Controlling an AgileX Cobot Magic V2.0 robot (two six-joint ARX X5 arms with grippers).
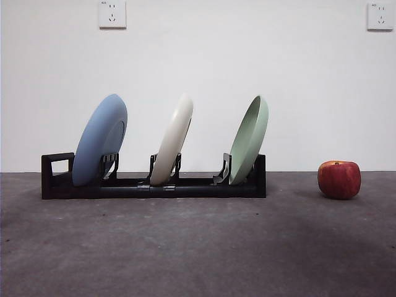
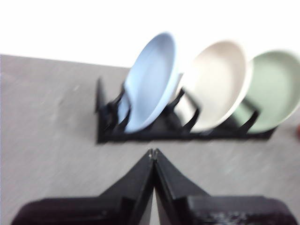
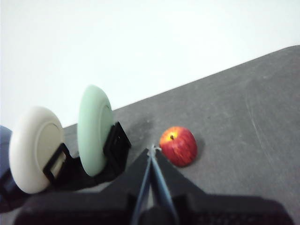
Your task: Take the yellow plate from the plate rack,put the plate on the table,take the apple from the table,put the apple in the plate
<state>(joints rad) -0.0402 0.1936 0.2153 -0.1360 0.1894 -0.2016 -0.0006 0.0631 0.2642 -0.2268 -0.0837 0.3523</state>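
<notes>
Blue plate (image 1: 99, 140): leaning on edge, leftmost of three. Pale green plate (image 1: 249, 139): leaning on edge, rightmost. White wall (image 1: 247, 62) behind, bearing two sockets: one upper left (image 1: 112, 13), one upper right (image 1: 380, 16).

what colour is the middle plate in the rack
Cream, off-white middle plate; clearest in the front view.

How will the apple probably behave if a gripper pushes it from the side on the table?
The apple looks round and rests on a small base, so it would likely roll rather than slide. Its skin seems smooth, perhaps slippery between the jaws. The table looks rough, which may slow any rolling.
</notes>
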